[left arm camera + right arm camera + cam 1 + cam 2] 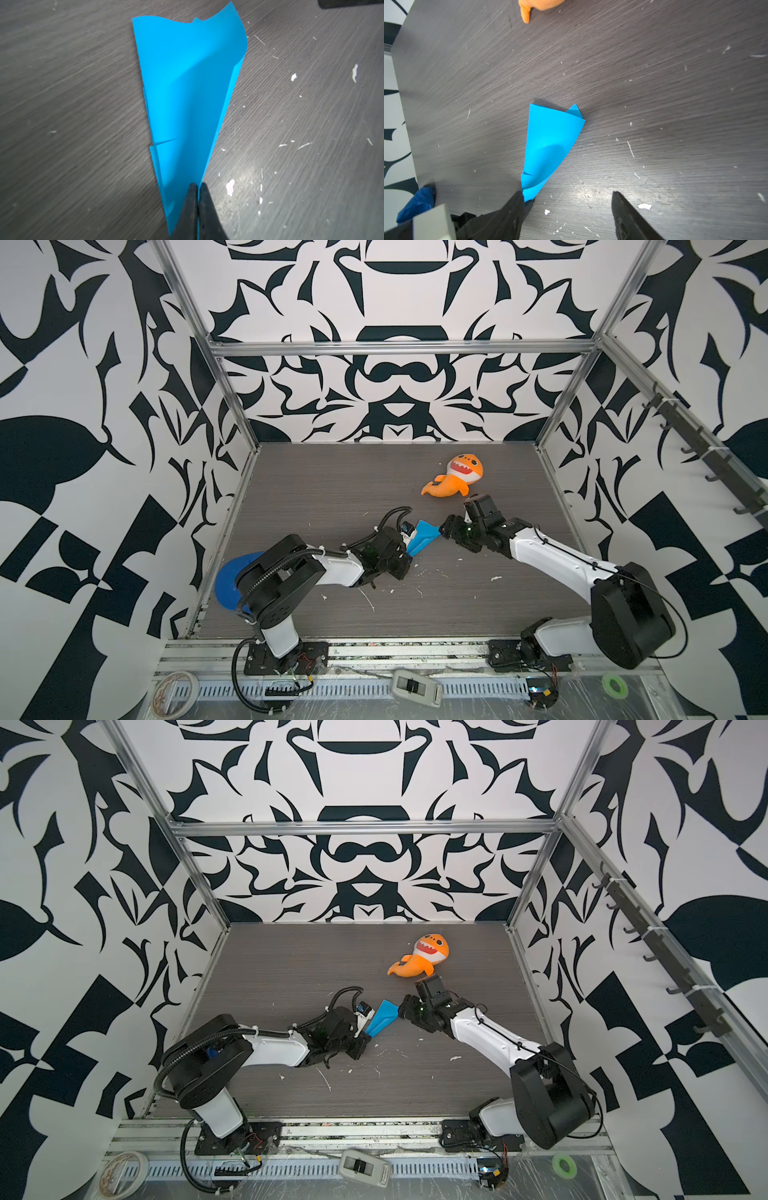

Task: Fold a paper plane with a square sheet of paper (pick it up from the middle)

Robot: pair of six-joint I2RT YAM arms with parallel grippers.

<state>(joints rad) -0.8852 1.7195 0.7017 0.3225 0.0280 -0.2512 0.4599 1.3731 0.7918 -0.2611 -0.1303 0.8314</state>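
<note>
The square sheet of paper is bright blue and folded into a narrow pointed dart, the shape of the paper plane. It lies mid-table. Its top flap bulges upward and layered folds show at its wide end. My left gripper is shut on the narrow tip, with paper pinched between its black fingers. My right gripper is open beside the wide end, above the table, with nothing between its fingers.
An orange shark plush lies behind the right gripper. A dark blue disc sits partly under the left arm. White scraps dot the dark wood table. Tape rolls lie on the front ledge.
</note>
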